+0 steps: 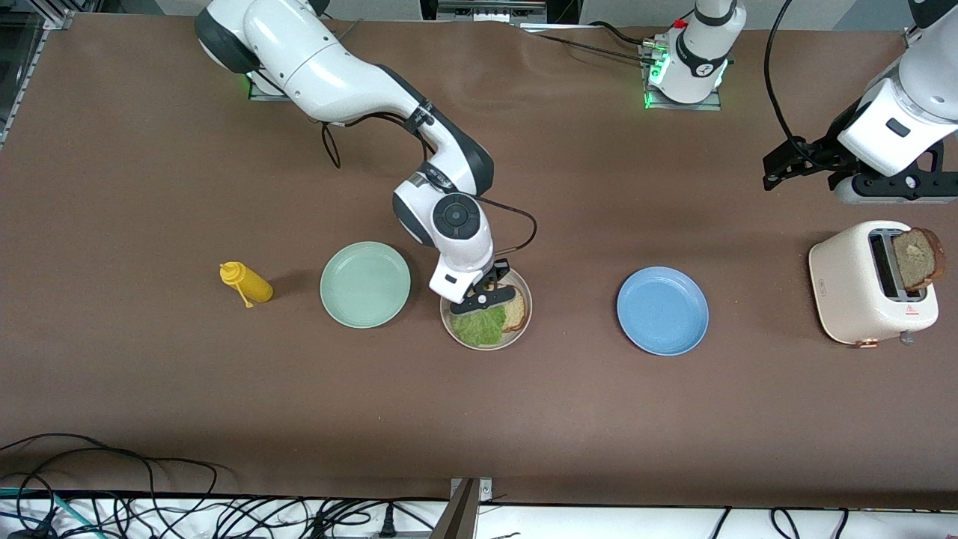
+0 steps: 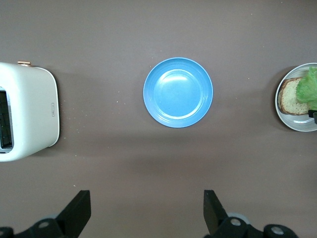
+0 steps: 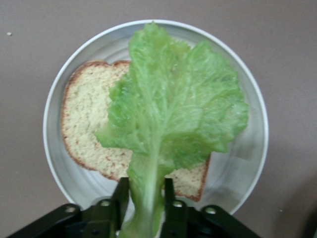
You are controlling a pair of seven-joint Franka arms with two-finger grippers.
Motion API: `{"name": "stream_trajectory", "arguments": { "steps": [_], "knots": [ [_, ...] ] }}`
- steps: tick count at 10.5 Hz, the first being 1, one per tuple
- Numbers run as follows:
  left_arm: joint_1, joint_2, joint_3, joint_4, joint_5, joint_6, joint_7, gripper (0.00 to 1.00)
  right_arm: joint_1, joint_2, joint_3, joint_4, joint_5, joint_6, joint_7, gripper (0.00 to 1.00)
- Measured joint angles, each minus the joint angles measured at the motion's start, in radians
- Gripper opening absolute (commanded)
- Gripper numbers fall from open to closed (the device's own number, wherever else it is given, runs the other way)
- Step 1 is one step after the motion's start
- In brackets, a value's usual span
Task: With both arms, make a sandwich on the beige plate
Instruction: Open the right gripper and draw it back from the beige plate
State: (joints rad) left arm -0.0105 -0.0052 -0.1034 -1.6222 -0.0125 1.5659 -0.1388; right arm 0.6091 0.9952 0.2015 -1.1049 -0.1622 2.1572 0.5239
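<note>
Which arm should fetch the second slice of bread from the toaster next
The left. Its open hand hangs over the table by the toaster, where the bread slice sticks up. The right hand is low over the beige plate, its fingers around the lettuce stem.

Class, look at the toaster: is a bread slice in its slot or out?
In. A brown bread slice stands upright in the toaster, sticking up out of its slot.
</note>
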Motion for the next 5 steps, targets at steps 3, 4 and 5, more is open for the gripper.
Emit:
{"name": "stream_trajectory", "arguments": {
  "steps": [3,4,5],
  "knots": [
    [-0.001,0.0,-0.003,0.0,0.0,-0.004,0.0,1.0,0.018,-0.002,-0.015,0.019,0.0,-0.052,0.04,1.0],
    [-0.001,0.0,-0.003,0.0,0.0,-0.005,0.0,1.0,0.014,-0.013,-0.023,0.034,0.0,-0.106,0.045,1.0],
    [-0.001,0.0,-0.003,0.0,0.0,-0.005,0.0,1.0,-0.008,-0.039,-0.026,0.05,0.01,-0.163,0.051,1.0]
  ]
}}
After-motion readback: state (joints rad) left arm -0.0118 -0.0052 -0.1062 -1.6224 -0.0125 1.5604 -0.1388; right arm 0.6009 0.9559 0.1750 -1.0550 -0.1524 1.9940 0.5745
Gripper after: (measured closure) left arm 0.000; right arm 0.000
